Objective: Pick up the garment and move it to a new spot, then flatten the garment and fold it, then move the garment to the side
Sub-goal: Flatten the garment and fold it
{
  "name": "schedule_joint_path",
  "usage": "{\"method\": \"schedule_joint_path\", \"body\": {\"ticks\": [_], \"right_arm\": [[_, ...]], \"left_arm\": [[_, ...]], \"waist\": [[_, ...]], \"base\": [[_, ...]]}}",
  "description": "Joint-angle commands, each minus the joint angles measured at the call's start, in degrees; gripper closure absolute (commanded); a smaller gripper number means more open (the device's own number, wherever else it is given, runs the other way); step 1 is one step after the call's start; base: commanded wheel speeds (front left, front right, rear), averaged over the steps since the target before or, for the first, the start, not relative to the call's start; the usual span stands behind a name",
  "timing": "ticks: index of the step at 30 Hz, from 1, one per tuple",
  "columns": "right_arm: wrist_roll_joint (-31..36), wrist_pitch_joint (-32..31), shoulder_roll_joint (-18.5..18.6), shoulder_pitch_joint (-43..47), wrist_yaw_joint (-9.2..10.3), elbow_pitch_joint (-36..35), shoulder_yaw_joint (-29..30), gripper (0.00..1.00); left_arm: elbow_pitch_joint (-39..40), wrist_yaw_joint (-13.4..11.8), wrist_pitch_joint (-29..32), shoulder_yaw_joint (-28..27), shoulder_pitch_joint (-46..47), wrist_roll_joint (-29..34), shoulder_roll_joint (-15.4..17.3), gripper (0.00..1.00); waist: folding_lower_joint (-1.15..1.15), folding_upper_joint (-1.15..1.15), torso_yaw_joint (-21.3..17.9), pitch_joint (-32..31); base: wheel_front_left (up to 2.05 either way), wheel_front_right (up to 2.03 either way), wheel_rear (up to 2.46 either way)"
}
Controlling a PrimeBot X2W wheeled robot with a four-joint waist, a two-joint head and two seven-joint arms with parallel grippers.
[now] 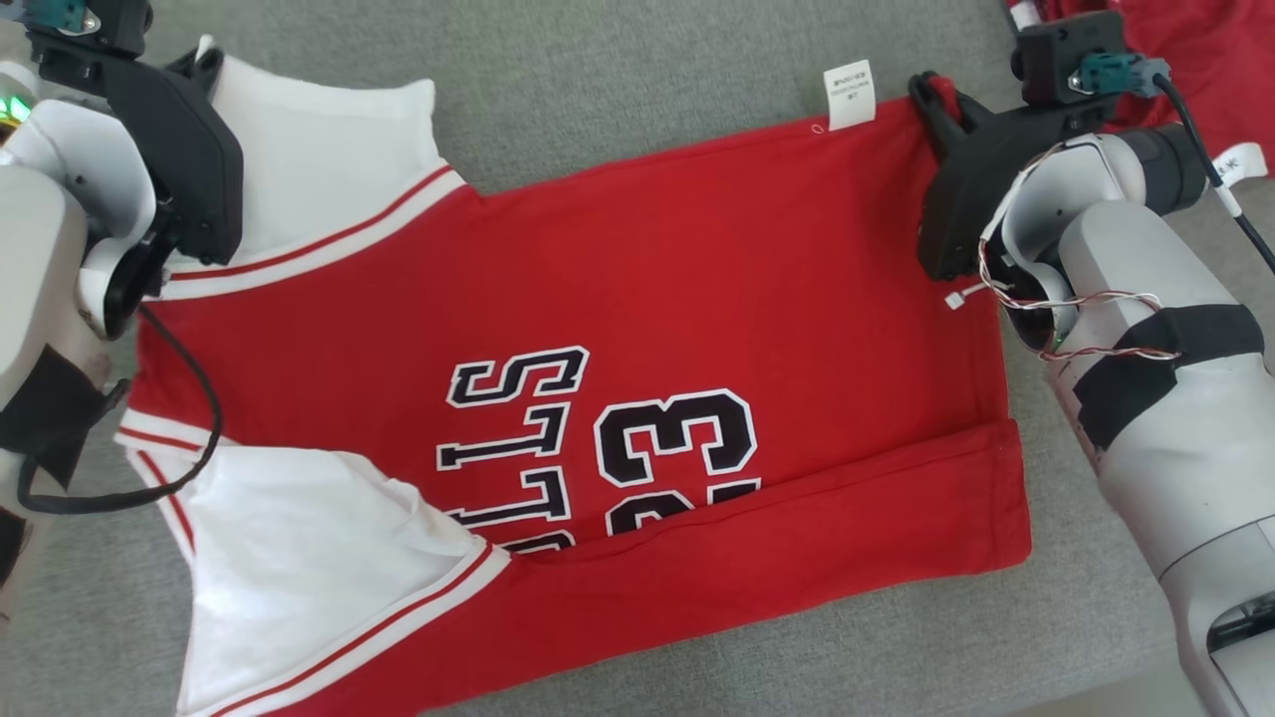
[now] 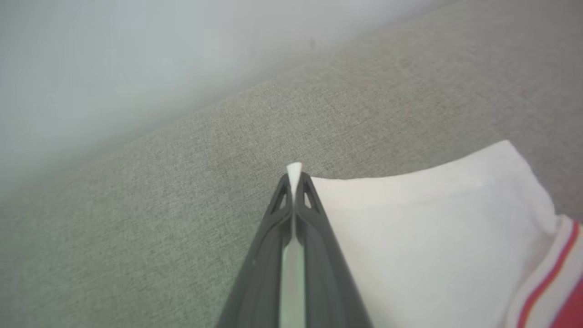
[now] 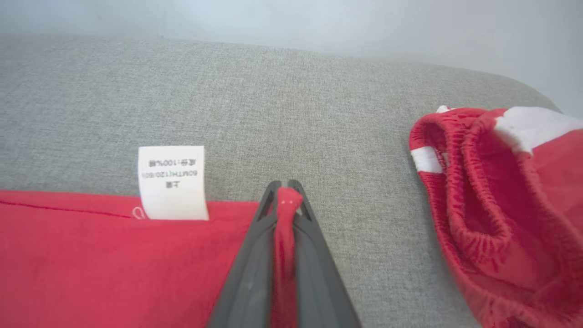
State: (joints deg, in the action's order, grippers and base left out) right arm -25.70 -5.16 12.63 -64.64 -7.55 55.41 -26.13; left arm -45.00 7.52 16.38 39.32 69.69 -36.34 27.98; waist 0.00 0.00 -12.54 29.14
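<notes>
The left gripper [image 2: 294,178] is clamped on the white sleeve corner [image 2: 364,200] of the red cloth basketball jersey [image 1: 647,299], which lies spread on the grey woven cushion [image 1: 618,60] between both claws. The right gripper [image 3: 285,187] pinches its red hem corner [image 3: 285,228], just right of the white care label [image 3: 171,182]. For the fold, I'd lift both corners level and taut, keeping clear of the crumpled red shorts [image 3: 496,196] to the right claw's right.

Chest lettering [image 1: 513,438]: black, white-edged "LLS" on the red jersey [image 1: 757,259], turned sideways; further letters hidden under the folded hem
Number [image 1: 677,433]: a "3" beside the lettering, same black and white style; the next digit is half covered, not readable
Care label [image 3: 172,182]: white tag at the jersey's edge; print upside down in the right wrist view; "100%" and "(120/60)" legible, among Chinese characters
</notes>
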Motion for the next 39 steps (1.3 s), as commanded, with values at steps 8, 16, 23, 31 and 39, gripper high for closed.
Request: {"method": "schedule_joint_path", "body": {"ticks": [8, 16, 23, 31, 39], "right_arm": [[-1.3, 6.5, 2.5, 2.8, 0.14, 1.0, -1.1, 1.00], [-3.7, 13.6, 4.8, 8.3, 0.13, 0.6, -1.5, 1.00], [-5.4, 17.8, 5.9, 12.8, 0.14, -0.2, -2.3, 1.00], [-6.7, 20.2, 7.6, 18.0, 0.13, -2.5, -0.8, 1.00], [-5.8, 20.4, 8.7, 25.0, 0.13, -10.9, 5.1, 1.00]], "left_arm": [[2.9, -0.1, -8.0, 0.4, -2.2, -2.8, -1.1, 1.00], [10.5, -1.5, -14.4, -1.0, -10.2, -5.0, -1.0, 1.00], [23.9, -6.2, -18.2, -2.6, -20.5, -6.7, 1.2, 1.00], [37.7, -12.1, -21.4, -3.5, -32.9, -8.0, 3.7, 1.00], [44.9, -16.7, -24.8, -4.1, -43.2, -8.8, 4.2, 1.00]], "waist": [[0.00, 0.00, 3.0, -4.3], [0.00, 0.00, 5.8, -8.2], [0.00, 0.00, 7.1, -9.8], [0.00, 0.00, 8.6, -10.9], [0.00, 0.00, 9.5, -11.9]], "base": [[0.00, 0.00, 0.00], [0.00, 0.00, 0.00], [0.00, 0.00, 0.00], [0.00, 0.00, 0.00], [0.00, 0.00, 0.00]]}}
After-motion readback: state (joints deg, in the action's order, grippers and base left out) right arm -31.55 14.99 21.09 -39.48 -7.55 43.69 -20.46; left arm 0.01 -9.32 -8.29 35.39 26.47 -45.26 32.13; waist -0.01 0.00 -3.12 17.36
